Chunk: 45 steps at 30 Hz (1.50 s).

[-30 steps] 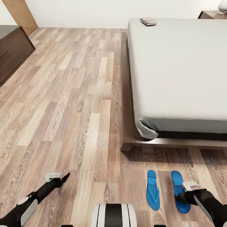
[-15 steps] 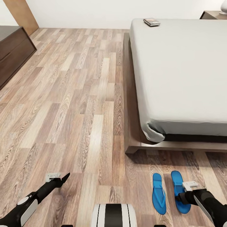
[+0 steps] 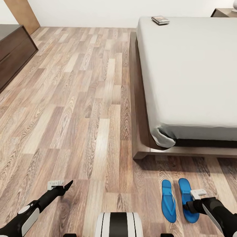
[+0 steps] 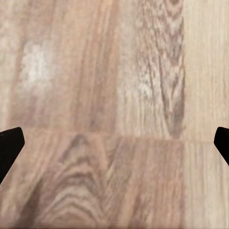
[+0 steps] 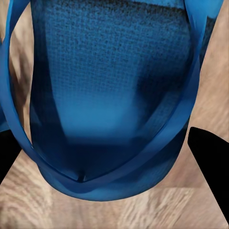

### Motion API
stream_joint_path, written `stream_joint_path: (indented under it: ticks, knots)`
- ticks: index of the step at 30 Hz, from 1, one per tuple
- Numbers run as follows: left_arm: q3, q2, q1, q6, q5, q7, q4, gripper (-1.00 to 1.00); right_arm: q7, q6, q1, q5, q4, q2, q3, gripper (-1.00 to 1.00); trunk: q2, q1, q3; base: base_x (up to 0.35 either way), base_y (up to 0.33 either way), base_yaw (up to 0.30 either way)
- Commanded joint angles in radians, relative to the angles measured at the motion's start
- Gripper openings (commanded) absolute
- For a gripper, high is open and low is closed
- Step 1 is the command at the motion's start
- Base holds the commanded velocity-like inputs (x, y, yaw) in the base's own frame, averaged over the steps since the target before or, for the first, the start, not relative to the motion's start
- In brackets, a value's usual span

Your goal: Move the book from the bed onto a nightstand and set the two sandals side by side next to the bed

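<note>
Two sandals (image 3: 179,200) are closing together at lower right; right gripper (image 3: 188,206) is holding one, left gripper (image 3: 67,186) open.

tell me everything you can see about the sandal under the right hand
The right sandal is bright blue, flat and slim, with a textured footbed and a thong strap meeting in a V, as the right wrist view shows close up. It is held over the wood-plank floor off the foot of the bed, lengthwise toward it, close beside and roughly parallel to the other sandal. The right hand, fingers apart, holds it by its near half.
</note>
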Motion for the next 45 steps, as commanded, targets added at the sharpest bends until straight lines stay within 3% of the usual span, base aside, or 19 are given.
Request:
stream_joint_path:
  ticks: [1,6,15,20,30,33,35,37,40,45]
  knots:
    - [-0.008,0.001,-0.001,-0.007,0.008,0.001,0.001,1.00,-0.003,0.005,0.000,-0.010,-0.001,-0.001,0.006,-1.00,0.000,0.000,-0.001,0.000,0.000,0.000]
    - [-0.008,0.001,-0.001,-0.007,0.008,0.001,0.001,1.00,-0.003,0.005,0.000,-0.010,-0.001,-0.001,0.006,-1.00,0.000,0.000,-0.001,0.000,0.000,0.000]
    - [-0.008,0.000,-0.001,-0.007,0.008,0.001,0.001,1.00,-0.003,0.005,0.000,-0.010,-0.001,-0.001,0.006,-1.00,-0.002,0.004,-0.035,0.000,0.000,0.000]
    - [-0.008,0.000,-0.001,-0.007,0.008,0.001,0.001,1.00,-0.003,0.005,0.000,-0.010,-0.001,-0.001,0.006,-1.00,-0.002,0.004,-0.035,0.000,0.000,0.000]
    - [-0.008,0.000,-0.001,-0.007,0.008,0.001,0.001,1.00,-0.003,0.005,0.000,-0.010,-0.002,-0.001,0.006,-1.00,-0.005,0.008,-0.074,0.000,0.000,0.000]
    - [-0.008,0.000,-0.001,-0.007,0.008,0.000,0.001,1.00,-0.003,0.003,0.000,-0.010,-0.002,-0.001,0.006,-1.00,-0.005,0.008,-0.074,0.000,0.000,0.000]
    - [-0.008,0.000,-0.001,-0.007,0.008,-0.001,0.001,1.00,-0.002,-0.030,0.000,-0.010,-0.002,-0.001,0.005,-1.00,-0.005,0.008,-0.074,0.000,0.000,0.000]
    - [-0.008,0.000,-0.001,-0.007,0.008,-0.001,0.001,1.00,-0.001,-0.124,0.000,-0.010,-0.002,-0.001,0.005,-1.00,-0.005,0.008,-0.074,0.000,0.000,0.000]
    - [-0.008,0.000,-0.001,-0.007,0.008,-0.001,0.001,1.00,0.000,-0.206,0.000,-0.010,0.000,-0.001,0.005,-1.00,-0.005,0.008,-0.074,0.000,0.000,0.000]
    - [-0.008,0.000,-0.001,-0.007,0.008,-0.001,0.001,1.00,0.001,-0.231,0.000,-0.010,0.000,0.000,0.004,-1.00,-0.005,0.008,-0.074,0.000,0.000,0.000]
